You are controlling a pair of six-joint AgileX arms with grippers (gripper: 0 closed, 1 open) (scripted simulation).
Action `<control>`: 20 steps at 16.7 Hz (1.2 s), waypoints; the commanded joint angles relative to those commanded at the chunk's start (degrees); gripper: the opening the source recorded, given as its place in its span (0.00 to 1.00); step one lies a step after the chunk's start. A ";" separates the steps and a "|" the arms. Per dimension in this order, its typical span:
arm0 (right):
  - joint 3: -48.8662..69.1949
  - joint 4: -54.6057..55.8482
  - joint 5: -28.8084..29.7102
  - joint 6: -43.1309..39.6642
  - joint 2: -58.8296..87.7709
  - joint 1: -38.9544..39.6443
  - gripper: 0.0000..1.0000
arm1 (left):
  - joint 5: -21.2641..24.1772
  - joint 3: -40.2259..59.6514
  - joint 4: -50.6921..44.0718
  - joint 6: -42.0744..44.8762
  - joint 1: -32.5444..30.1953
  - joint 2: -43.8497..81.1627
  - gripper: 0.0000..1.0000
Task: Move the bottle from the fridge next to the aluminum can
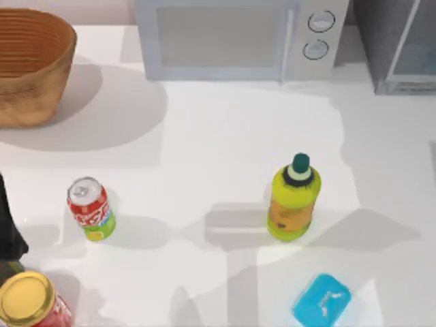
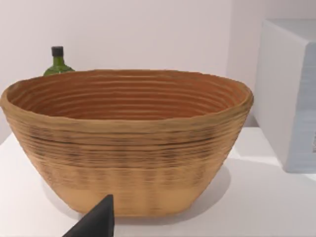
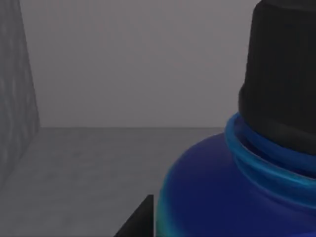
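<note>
While your left arm sits parked at the surface's left edge near the woven basket, the aluminum can stands upright toward the left, well apart from the fridge at the far right. Inside the fridge, the bottle looms right beside your right arm's fingers; you cannot tell whether they are spread or pinching it.

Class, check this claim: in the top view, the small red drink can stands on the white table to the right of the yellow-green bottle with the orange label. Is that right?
Not quite. The top view shows the small red drink can standing to the left of the yellow-green bottle with the orange label, not to its right. Both do stand on the white table, apart from each other.
</note>
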 joint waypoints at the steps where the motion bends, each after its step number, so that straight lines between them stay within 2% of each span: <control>1: 0.00 0.00 0.00 0.00 0.00 0.00 0.00 | 0.00 0.00 0.00 0.00 0.00 0.00 1.00; 9: 0.04 -0.20 0.00 0.08 -0.31 -0.19 0.00 | 0.00 0.00 0.00 0.00 0.00 0.00 1.00; 16: 1.89 -8.81 -0.11 0.15 -6.98 -0.18 0.00 | 0.00 0.00 0.00 0.00 0.00 0.00 1.00; 20: 1.78 -8.96 -0.13 0.24 -6.99 -0.18 0.00 | 0.00 0.00 0.00 0.00 0.00 0.00 1.00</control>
